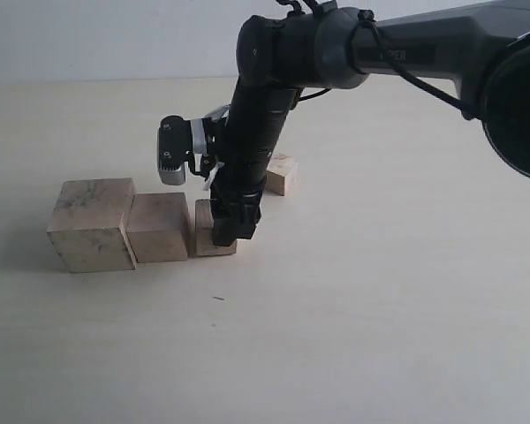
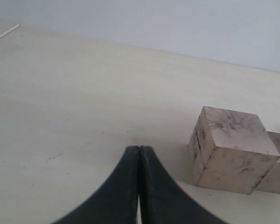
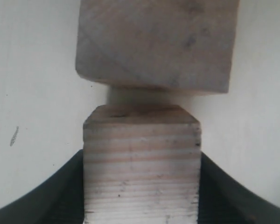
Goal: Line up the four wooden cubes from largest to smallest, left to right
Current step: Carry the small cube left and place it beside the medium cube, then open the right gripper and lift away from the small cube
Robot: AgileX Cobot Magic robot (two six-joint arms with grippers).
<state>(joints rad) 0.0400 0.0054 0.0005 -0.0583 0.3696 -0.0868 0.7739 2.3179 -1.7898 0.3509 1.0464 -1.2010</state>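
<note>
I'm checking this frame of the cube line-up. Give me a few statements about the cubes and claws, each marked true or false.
1. The right claw is closed on the third cube. True.
2. The left claw holds a cube. False: it is shut and empty, well above the table.
3. The smallest cube stands in the row. False: it sits apart, farther back, to the right of the arm in the exterior view.
4. The largest cube is at the left end, with the second cube right beside it. True.
</note>
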